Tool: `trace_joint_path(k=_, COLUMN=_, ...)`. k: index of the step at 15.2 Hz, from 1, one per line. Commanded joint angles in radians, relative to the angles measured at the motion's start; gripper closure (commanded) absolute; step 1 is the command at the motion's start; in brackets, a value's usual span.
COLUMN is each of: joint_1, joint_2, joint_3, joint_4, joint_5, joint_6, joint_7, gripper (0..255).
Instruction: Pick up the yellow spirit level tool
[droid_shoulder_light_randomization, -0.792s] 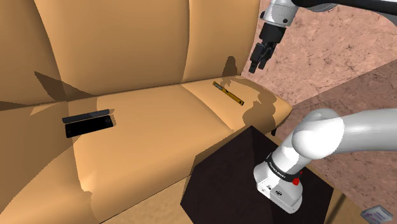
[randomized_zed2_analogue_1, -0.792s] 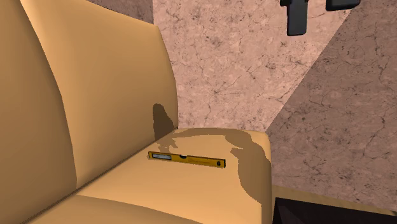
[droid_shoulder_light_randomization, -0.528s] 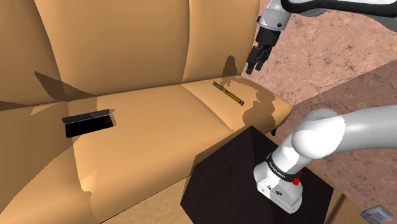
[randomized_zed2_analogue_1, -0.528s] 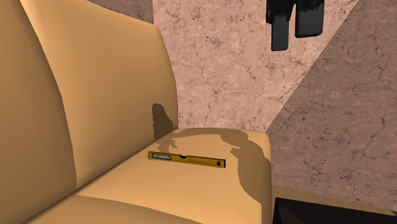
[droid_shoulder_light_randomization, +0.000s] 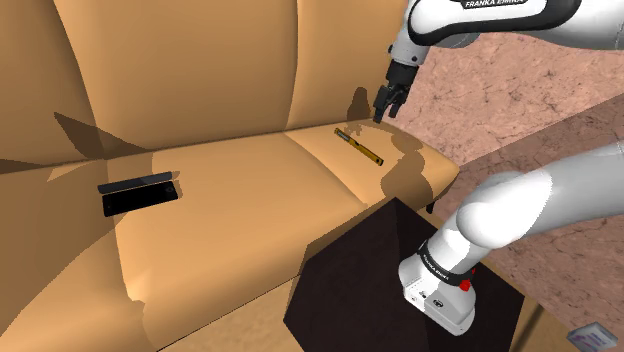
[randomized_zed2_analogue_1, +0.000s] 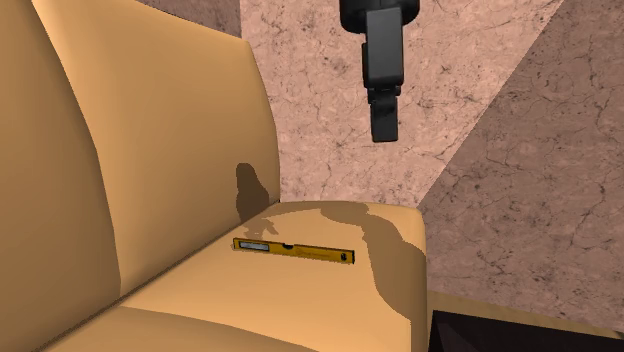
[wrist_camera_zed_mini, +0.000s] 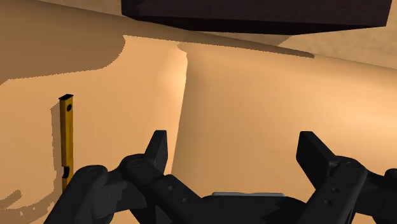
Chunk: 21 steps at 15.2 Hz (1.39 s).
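Note:
A slim yellow spirit level (droid_shoulder_light_randomization: 360, 146) lies flat on the tan sofa's end seat cushion (droid_shoulder_light_randomization: 320, 175), near the backrest. In the second exterior view the level (randomized_zed2_analogue_1: 294, 250) rests across the cushion, and my black gripper (randomized_zed2_analogue_1: 384, 128) hangs well above it in the air. From the shoulder view the gripper (droid_shoulder_light_randomization: 382, 109) is above and just right of the level. The wrist view shows the level (wrist_camera_zed_mini: 66, 140) off to the side of my open gripper (wrist_camera_zed_mini: 236, 147), whose fingers stand wide apart with nothing between them.
A flat black object (droid_shoulder_light_randomization: 140, 193) lies on the sofa seat toward the shoulder view's left. My dark stand (droid_shoulder_light_randomization: 400, 275) sits against the sofa's front. Beside the sofa's end stretches mottled pinkish floor (droid_shoulder_light_randomization: 510, 90). The sofa backrest (droid_shoulder_light_randomization: 190, 70) rises behind the seat.
The gripper has moved left in both exterior views and come down toward the sofa's end cushion. It has also turned about its axis. The level has not moved.

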Motion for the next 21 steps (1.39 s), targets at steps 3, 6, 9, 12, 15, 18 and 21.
trace_joint_path(k=3, joint_1=-0.02, joint_2=0.142, joint_3=-0.05, joint_4=0.029, joint_5=-0.014, joint_6=0.109, joint_7=-0.042, gripper=0)
trace_joint_path(k=6, joint_1=-0.031, joint_2=0.248, joint_3=-0.082, joint_4=0.065, joint_5=-0.013, joint_6=0.174, joint_7=-0.072, gripper=0)
trace_joint_path(k=9, joint_1=-0.042, joint_2=0.357, joint_3=-0.112, joint_4=0.113, joint_5=-0.002, joint_6=0.232, joint_7=-0.105, gripper=0)
trace_joint_path(k=12, joint_1=-0.056, joint_2=0.47, joint_3=-0.137, joint_4=0.17, joint_5=0.019, joint_6=0.281, joint_7=-0.14, gripper=0)
trace_joint_path(k=15, joint_1=-0.073, joint_2=0.584, joint_3=-0.155, joint_4=0.238, joint_5=0.048, joint_6=0.32, joint_7=-0.178, gripper=0)
trace_joint_path(k=18, joint_1=-0.096, joint_2=0.7, joint_3=-0.167, joint_4=0.317, joint_5=0.083, joint_6=0.348, joint_7=-0.215, gripper=0)
trace_joint_path(k=21, joint_1=-0.126, joint_2=0.816, joint_3=-0.17, joint_4=0.406, joint_5=0.119, joint_6=0.366, joint_7=-0.249, gripper=0)
